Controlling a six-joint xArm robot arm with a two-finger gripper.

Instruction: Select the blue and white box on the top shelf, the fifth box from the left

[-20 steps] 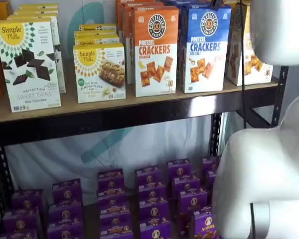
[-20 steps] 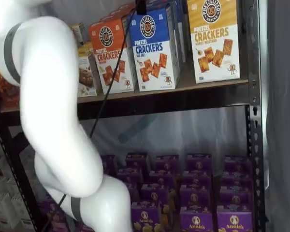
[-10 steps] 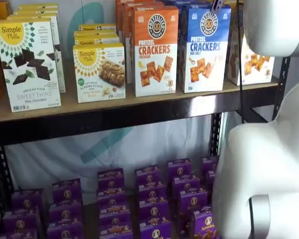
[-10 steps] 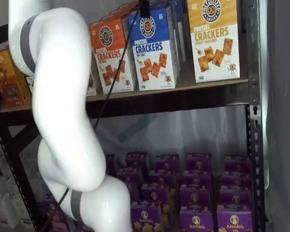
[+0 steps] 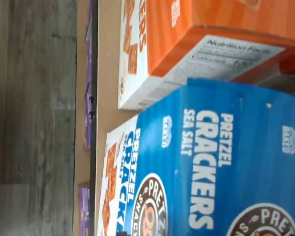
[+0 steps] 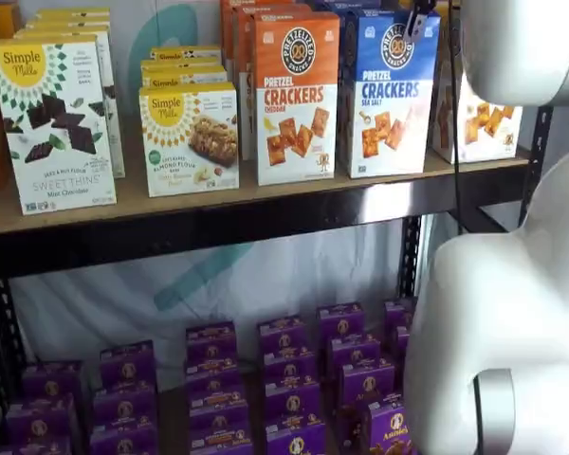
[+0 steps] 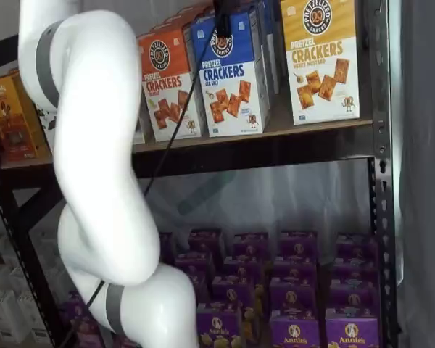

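The blue and white box (image 6: 389,93) stands upright on the top shelf (image 6: 266,213), its long axis vertical, printed face turned out toward the room; the gripper (image 7: 222,22) hangs from overhead right at the box's upper edge, so the box lies directly beneath and slightly behind the jaws, and its tall body runs downward away from them; in both shelf views only a dark finger tip shows at the frame's top with a cable (image 7: 170,123) trailing beside it, so whether the jaws stand apart or closed I cannot tell; the wrist view looks onto the blue top panel (image 5: 226,162) from close above, which I take to mean the fingers are lined up over the box's narrow upper end and not over its neighbours; the orange-topped Cheddar box (image 6: 297,95) stands just beside it on one side, nearly touching, and the yellow-topped box (image 7: 321,58) sits a little apart on the other; to my eye the coming move turns on descending straight along that vertical axis, fingers straddling the box's thin depth, without snagging the orange box close alongside.
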